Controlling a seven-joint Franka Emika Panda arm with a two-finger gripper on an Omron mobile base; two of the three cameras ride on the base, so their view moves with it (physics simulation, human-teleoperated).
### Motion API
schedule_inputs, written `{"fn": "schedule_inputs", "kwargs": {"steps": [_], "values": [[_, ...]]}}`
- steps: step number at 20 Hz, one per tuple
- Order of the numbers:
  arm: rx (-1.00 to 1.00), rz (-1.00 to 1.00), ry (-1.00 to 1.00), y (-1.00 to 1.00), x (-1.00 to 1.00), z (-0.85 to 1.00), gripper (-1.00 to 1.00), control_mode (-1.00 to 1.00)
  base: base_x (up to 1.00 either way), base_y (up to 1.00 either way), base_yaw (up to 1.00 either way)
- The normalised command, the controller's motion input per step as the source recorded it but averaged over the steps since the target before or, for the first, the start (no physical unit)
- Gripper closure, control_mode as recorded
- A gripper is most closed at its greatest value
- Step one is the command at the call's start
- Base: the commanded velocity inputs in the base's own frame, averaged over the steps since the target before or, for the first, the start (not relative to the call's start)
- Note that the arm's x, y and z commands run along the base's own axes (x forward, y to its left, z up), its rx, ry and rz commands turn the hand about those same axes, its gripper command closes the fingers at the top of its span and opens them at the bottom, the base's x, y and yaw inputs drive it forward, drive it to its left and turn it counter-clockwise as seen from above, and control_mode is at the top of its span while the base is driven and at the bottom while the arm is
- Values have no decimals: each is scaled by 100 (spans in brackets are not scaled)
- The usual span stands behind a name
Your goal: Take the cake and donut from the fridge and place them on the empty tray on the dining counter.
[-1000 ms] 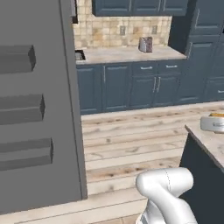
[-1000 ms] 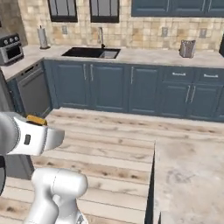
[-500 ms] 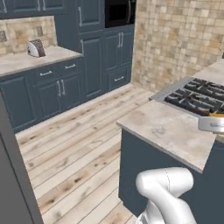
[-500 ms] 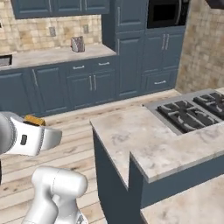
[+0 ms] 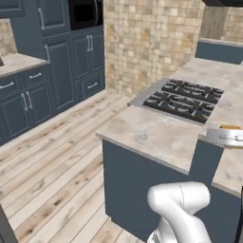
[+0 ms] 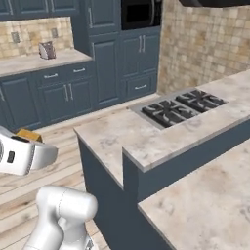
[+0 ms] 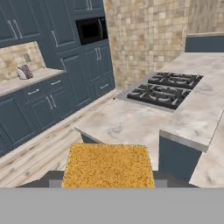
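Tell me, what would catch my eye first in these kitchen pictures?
Probably the cake, a grainy yellow-tan square held low in the hand view right in front of the camera. Beyond it lies the black stove top, set into the pale marbled counter. A black built-in microwave sits high among the dark blue cabinets at the back.

The white arm comes up from the bottom of both base views with its elbow joint bent, forearm reaching out sideways so the hand sits out near the frame edge. The tool point(image 6: 29, 139) is held about level, up at bench height, and it's clamped on the cake point(image 7: 108, 166), which sits right up close in the hand view.
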Motion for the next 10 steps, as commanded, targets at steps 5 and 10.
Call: {"fn": "schedule_inputs", "kwargs": {"steps": [5, 10], "values": [[0, 0, 0, 0, 0, 0, 100, 100, -100, -76, -13], [0, 0, 0, 0, 0, 0, 100, 100, -100, 0, -23]]}}
